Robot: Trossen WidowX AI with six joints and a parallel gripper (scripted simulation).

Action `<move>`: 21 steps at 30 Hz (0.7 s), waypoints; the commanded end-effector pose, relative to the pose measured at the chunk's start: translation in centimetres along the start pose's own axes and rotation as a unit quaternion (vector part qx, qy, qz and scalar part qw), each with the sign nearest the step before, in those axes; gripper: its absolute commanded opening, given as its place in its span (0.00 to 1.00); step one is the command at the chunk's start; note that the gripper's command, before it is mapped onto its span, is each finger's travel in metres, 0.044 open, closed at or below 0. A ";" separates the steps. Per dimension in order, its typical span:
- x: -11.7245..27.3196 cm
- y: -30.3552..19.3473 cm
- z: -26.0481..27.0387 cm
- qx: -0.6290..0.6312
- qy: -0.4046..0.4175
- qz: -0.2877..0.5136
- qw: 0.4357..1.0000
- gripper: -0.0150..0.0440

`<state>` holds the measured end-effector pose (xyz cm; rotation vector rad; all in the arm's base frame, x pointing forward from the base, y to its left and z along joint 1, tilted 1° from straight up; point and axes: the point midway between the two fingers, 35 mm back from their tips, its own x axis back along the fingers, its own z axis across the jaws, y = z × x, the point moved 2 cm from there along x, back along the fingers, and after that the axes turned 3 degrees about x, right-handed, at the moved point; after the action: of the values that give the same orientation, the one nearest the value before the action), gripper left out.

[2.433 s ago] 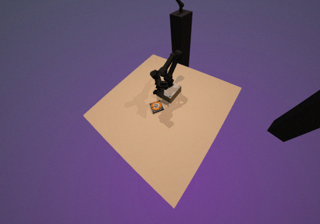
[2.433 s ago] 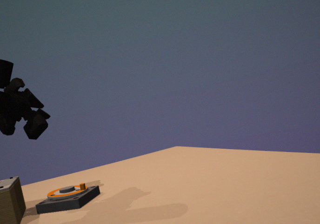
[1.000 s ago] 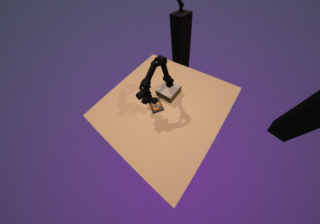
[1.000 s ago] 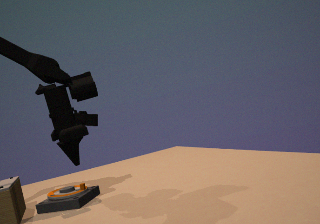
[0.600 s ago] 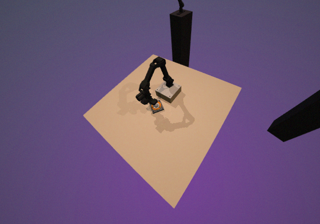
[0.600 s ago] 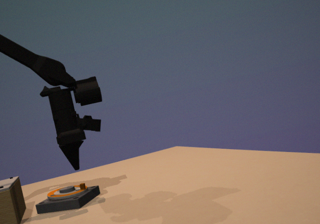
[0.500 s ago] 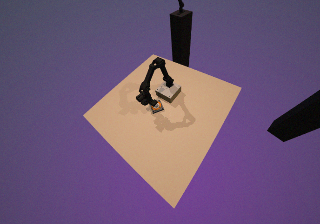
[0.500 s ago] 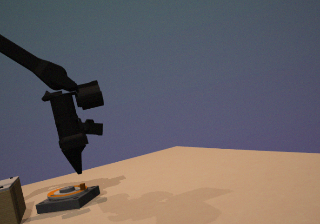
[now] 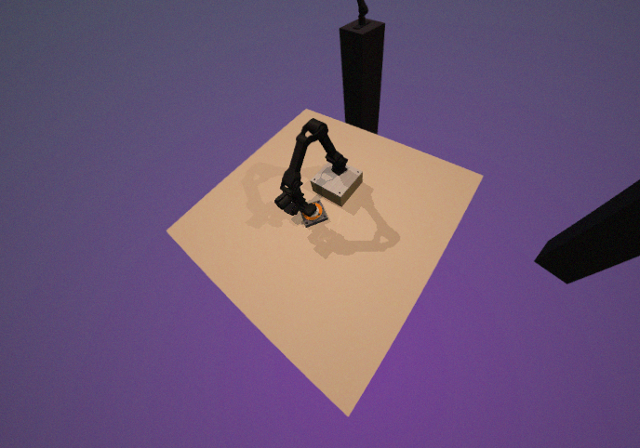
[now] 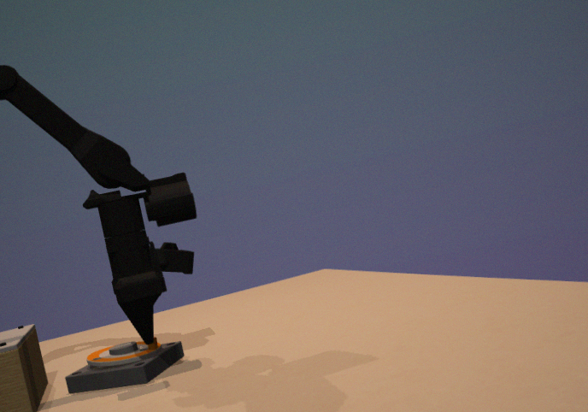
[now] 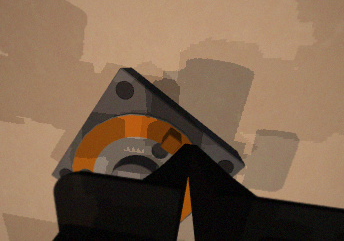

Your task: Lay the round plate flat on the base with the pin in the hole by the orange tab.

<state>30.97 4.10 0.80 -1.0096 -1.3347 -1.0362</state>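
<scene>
The round plate [image 9: 321, 211] [image 10: 94, 356] [image 11: 100, 139], grey with an orange ring, sits around the post [image 10: 123, 349] [image 11: 136, 172] on the dark square base [image 10: 108, 380] [image 11: 117, 108]. In the exterior view it looks slightly tilted. Its orange tab [image 11: 171, 140] stands up on the ring, with a dark hole [image 11: 160, 150] beside it. The pin is not visible. My gripper [image 9: 312, 211] [image 10: 149, 342] [image 11: 189, 150] is shut and holds nothing. Its tips are down at the plate's edge beside the tab; contact is unclear. The fingers hide the plate's near part in the wrist view.
A box [image 9: 343, 184] [image 10: 19, 369] with a grey top and wooden sides carries my arm's foot, close beside the base. A dark pillar [image 9: 362, 76] with another arm stands behind the table [image 9: 310, 298]. Another dark pillar [image 9: 594, 242] is off to the right.
</scene>
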 end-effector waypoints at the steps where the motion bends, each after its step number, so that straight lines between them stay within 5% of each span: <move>1: -0.2 0.5 0.5 0.000 -0.001 0.002 1.000 0.25; 21: -0.2 1.5 2.7 0.000 0.000 0.002 1.000 0.25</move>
<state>31.87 6.60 0.84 -1.0089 -1.3409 -1.0403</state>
